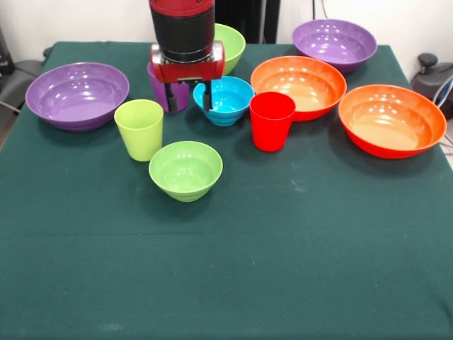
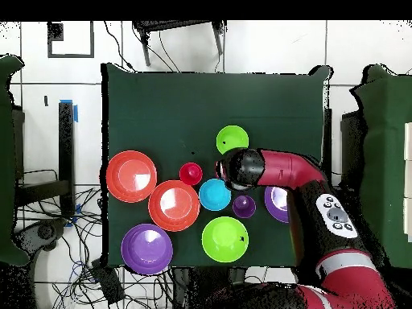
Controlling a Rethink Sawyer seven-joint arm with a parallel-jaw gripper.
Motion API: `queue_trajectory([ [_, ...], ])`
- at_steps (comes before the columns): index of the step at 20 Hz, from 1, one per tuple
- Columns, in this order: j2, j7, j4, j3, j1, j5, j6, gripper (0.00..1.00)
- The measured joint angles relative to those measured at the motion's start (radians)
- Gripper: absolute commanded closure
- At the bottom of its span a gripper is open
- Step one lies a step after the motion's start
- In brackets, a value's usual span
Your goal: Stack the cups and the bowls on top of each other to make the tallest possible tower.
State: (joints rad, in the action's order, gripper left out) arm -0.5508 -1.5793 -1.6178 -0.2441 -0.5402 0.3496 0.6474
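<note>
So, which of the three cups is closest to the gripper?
The lime-green cup: it stands nearest the gripper. The purple cup and red cup stand farther off.

From above, I see my arm (image 2: 298, 173) reaching in from the lower right, its wrist over the table (image 2: 161, 96) just right of the small blue bowl (image 2: 214, 194). The red cup (image 2: 191, 173) sits left of that bowl, two orange bowls (image 2: 131, 175) further left. A purple cup (image 2: 244, 206) stands beside the medium green bowl (image 2: 224, 238). I can see the fingers from the front.
</note>
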Motion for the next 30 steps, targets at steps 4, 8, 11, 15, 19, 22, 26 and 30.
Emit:
queue_trajectory([
  [4,0.001,0.000,0.034,-0.022,-0.002,0.023,0.037,0.00],
  [8,0.001,0.000,0.071,-0.043,-0.012,0.047,0.065,0.00],
  [11,0.003,0.000,0.093,-0.057,-0.021,0.062,0.081,0.00],
  [15,0.010,0.000,0.125,-0.082,-0.035,0.082,0.100,0.00],
  [19,0.021,0.000,0.147,-0.100,-0.049,0.100,0.105,0.00],
  [22,0.026,0.000,0.153,-0.108,-0.057,0.113,0.105,0.00],
  [26,0.027,0.000,0.153,-0.116,-0.067,0.127,0.110,0.00],
  [30,0.027,0.000,0.153,-0.119,-0.075,0.147,0.114,0.00],
])
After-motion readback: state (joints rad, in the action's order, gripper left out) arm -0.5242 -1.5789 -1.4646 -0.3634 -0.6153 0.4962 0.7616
